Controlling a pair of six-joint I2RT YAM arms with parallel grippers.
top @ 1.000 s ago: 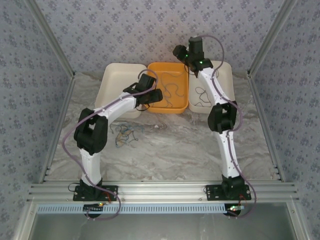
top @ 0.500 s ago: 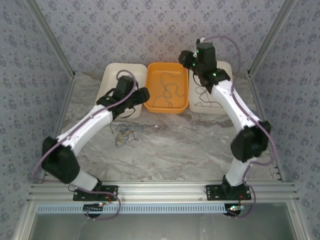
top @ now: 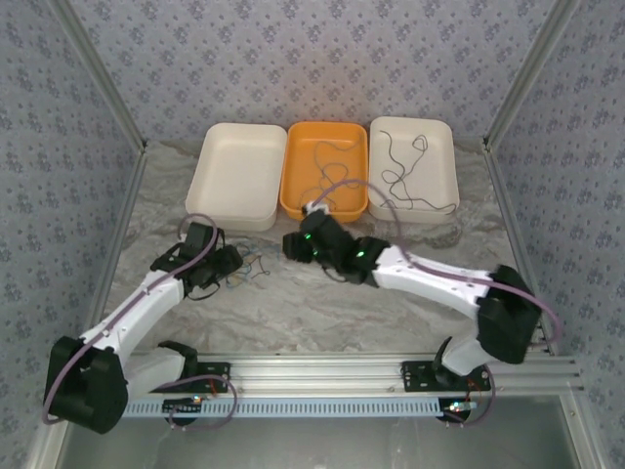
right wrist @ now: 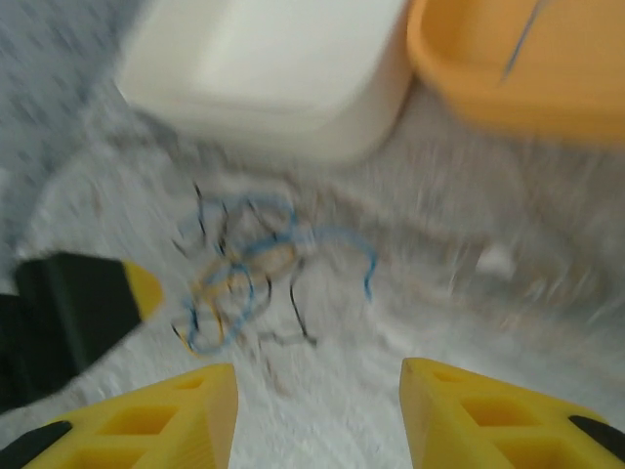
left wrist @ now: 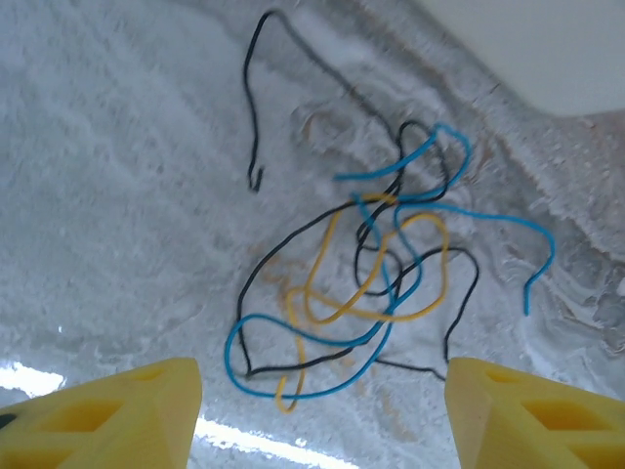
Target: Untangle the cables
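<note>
Now | left claw [left wrist: 317, 376] wide | right claw [right wrist: 317, 369] half open | cables [left wrist: 376, 278] tangled near white tray [top: 239, 174]

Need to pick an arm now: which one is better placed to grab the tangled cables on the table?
Left. The left end effector, open, hangs close over the cables, centred between its fingers. The right end effector sits farther back, with them off-centre.

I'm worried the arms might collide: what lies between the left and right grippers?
The tangled cables, black, blue and yellow, lie on the table between the left gripper and the right gripper, as the top and right wrist views show.
</note>
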